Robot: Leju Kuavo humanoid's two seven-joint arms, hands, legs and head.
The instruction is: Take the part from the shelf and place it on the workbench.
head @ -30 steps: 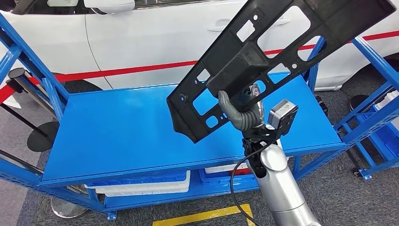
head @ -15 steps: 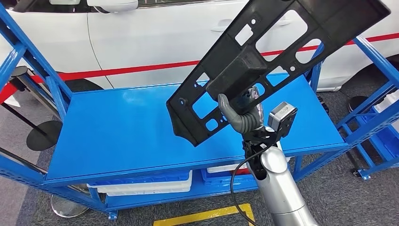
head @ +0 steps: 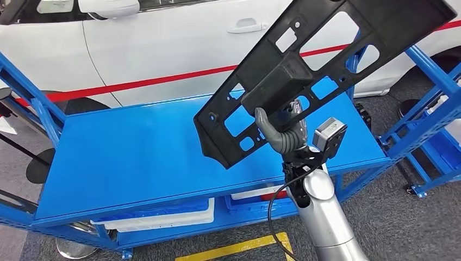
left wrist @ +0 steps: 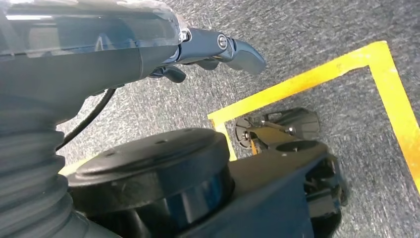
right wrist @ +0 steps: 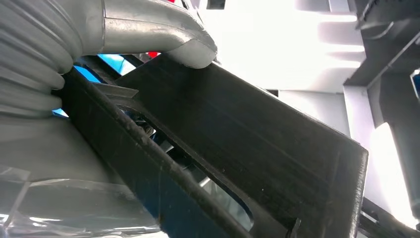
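Observation:
A long black plastic part [head: 304, 65] with several cut-outs is held up, tilted, above the right half of the blue workbench top [head: 136, 152]. My right hand [head: 282, 130] grips it from beneath at its raised middle block. Up close, the right thumb [right wrist: 163, 34] presses on the dark part [right wrist: 257, 148]. My left hand [left wrist: 208, 49] hangs over the grey floor, its fingers open with nothing in them.
A white car [head: 163, 43] with a red tape in front of it stands behind the workbench. White and blue bins [head: 157, 217] sit on the lower shelf. Another blue rack [head: 435, 109] stands to the right. A yellow floor line [head: 239, 247] runs in front.
The whole view has shifted: the workbench now sits slightly further left. The part stays in my right hand at about the same tilt.

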